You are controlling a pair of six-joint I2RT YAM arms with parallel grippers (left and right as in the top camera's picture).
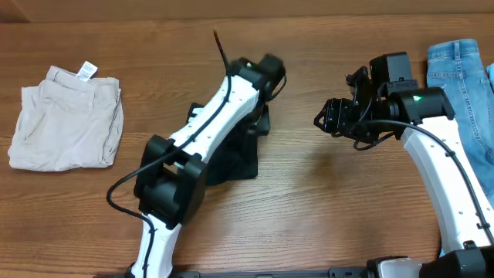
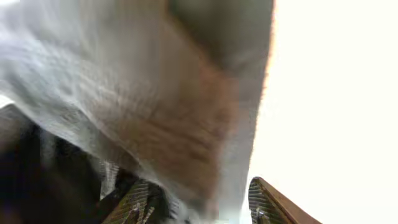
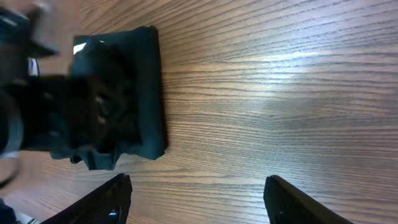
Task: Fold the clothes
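A brown wood-grain table (image 1: 324, 208) filled the frame. Beige shorts (image 1: 65, 120) lay at the left, blue jeans (image 1: 459, 85) at the upper right edge. Soft light left a pale sheen on the wood.

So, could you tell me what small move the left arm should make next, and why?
Probably move the left arm left and toward the back, to grip the shirt again: the left fingers stand apart over the T-shirt, which lies as a compact folded bundle on the table, and the right fingers hang open, clear of it.
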